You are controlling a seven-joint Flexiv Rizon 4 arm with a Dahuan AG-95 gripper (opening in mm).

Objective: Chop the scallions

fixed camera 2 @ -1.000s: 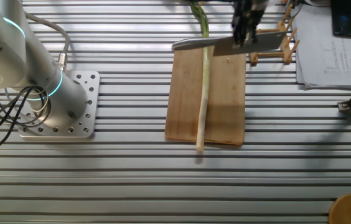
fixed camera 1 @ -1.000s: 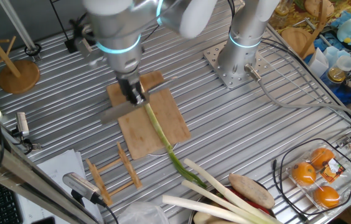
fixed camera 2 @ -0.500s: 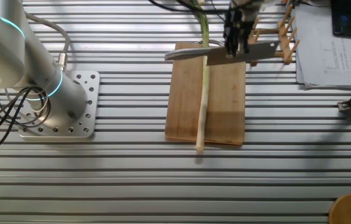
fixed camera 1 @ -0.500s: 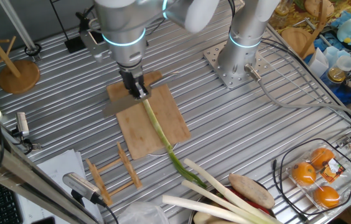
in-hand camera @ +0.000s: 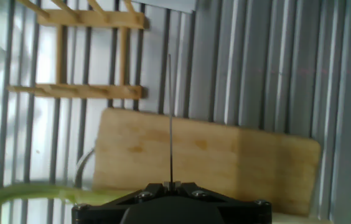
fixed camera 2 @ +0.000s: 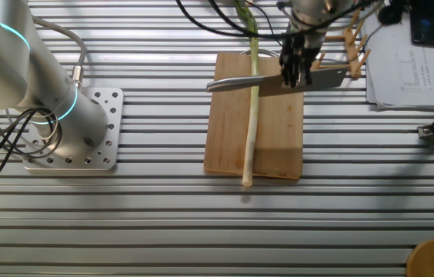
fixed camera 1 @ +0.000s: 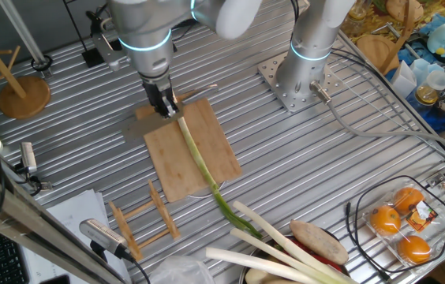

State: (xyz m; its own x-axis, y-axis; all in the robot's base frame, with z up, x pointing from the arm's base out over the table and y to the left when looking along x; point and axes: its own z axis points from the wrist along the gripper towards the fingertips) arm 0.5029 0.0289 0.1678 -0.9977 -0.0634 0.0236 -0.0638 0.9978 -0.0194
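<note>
Ribbed metal bench (fixed camera 2: 163,223) carries a wooden cutting board (fixed camera 2: 275,146) with the scallion (fixed camera 2: 251,131) lying whole along it. Gripper (fixed camera 2: 295,71) jaws pinch the knife (fixed camera 2: 236,82) at the board's 12 o'clock end; no pieces are cut yet.

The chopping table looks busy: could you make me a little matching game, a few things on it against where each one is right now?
Things:
1. scallion
2. knife
3. cutting board
4. wooden rack

Places:
A. flat on the ribbed metal table
B. held in the gripper, blade across the stalk
C. lengthwise along the board, overhanging both ends
D. on the table beside the board

Pairs: 1-C, 2-B, 3-A, 4-D
</note>
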